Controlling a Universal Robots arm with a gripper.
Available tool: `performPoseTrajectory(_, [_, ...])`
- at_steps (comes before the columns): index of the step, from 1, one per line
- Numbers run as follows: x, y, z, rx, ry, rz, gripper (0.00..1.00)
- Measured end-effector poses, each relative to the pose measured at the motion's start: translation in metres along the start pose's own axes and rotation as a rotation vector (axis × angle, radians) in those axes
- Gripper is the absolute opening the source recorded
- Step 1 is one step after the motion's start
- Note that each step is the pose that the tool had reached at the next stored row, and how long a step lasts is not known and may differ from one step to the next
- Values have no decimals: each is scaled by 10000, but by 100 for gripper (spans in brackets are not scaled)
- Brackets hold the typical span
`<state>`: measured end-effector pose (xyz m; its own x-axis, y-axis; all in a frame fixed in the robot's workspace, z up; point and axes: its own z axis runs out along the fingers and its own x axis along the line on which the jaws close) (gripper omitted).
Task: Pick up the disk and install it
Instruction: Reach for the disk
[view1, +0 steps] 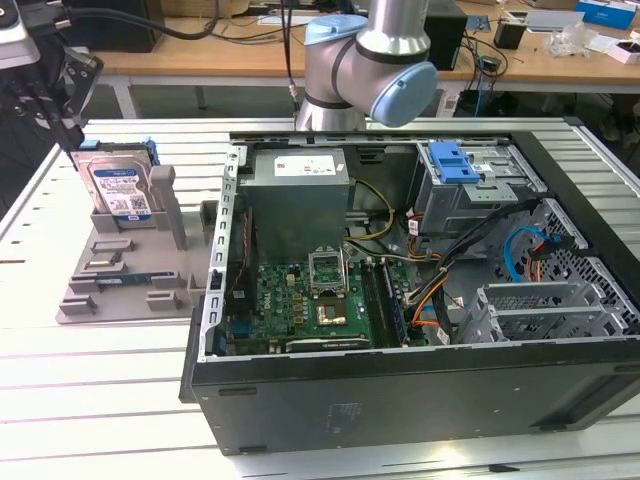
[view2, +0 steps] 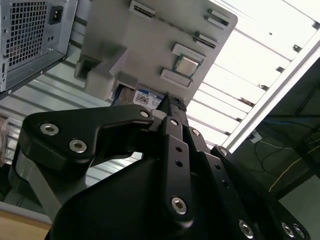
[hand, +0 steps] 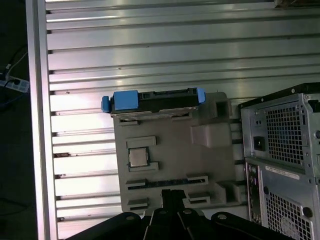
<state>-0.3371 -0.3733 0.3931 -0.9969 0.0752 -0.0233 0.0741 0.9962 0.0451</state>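
Note:
The disk (view1: 118, 187) stands upright in a slot at the back of a grey holder (view1: 120, 280), on the exterior view's left. It is silver with a white-and-blue label and a blue carrier frame. In the first wrist view I see the disk (hand: 155, 102) edge-on. My gripper (view1: 72, 135) hangs just above the disk's upper corner and holds nothing. Its black fingers (view2: 172, 107) are shut, and a strip of the disk's label (view2: 145, 97) shows just past their tip. In the first wrist view the gripper (hand: 172, 197) is over the holder (hand: 210, 165), apart from the disk.
An open computer case (view1: 400, 390) lies beside the holder. Inside are a motherboard (view1: 320, 300), a grey power supply box (view1: 300, 185) and a drive cage (view1: 485, 190) with a blue latch (view1: 450, 160). A small chip (hand: 138, 156) sits in the holder. The table's edge (hand: 37, 125) runs close by.

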Motion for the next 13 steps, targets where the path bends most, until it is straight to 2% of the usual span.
performPoseTrajectory(13, [170, 8, -3, 0, 0, 0, 11])
